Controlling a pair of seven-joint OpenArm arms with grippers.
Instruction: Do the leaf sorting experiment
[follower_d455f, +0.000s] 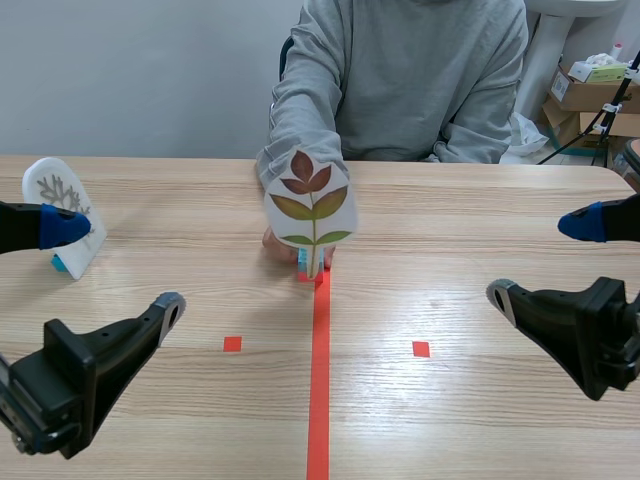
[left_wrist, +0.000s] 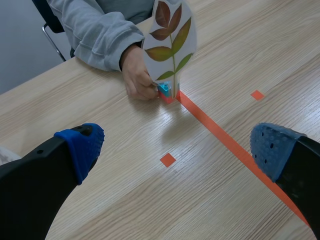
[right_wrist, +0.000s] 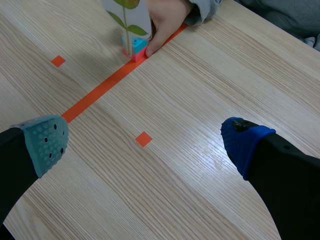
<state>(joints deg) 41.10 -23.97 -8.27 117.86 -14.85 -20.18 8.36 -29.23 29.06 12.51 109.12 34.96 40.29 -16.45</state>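
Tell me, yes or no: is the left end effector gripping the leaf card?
No, the left end effector stands open; a person's hand holds the leaf card.

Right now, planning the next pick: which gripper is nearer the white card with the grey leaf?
Left. The left gripper is right beside the white card, one pad overlapping it in view. The right gripper is far across the table, beyond the tape line.

A light wood-grain worktop (follower_d455f: 470, 250) fills the lower frame. At centre, a leaf card (follower_d455f: 308, 200) stands upright in a small blue holder (follower_d455f: 303, 259) at the far end of the orange-red tape line. A person's hand (follower_d455f: 272, 240) rests beside the holder. At middle left, a white card (follower_d455f: 58, 195) bearing a pale leaf stands on a blue base (follower_d455f: 60, 264).
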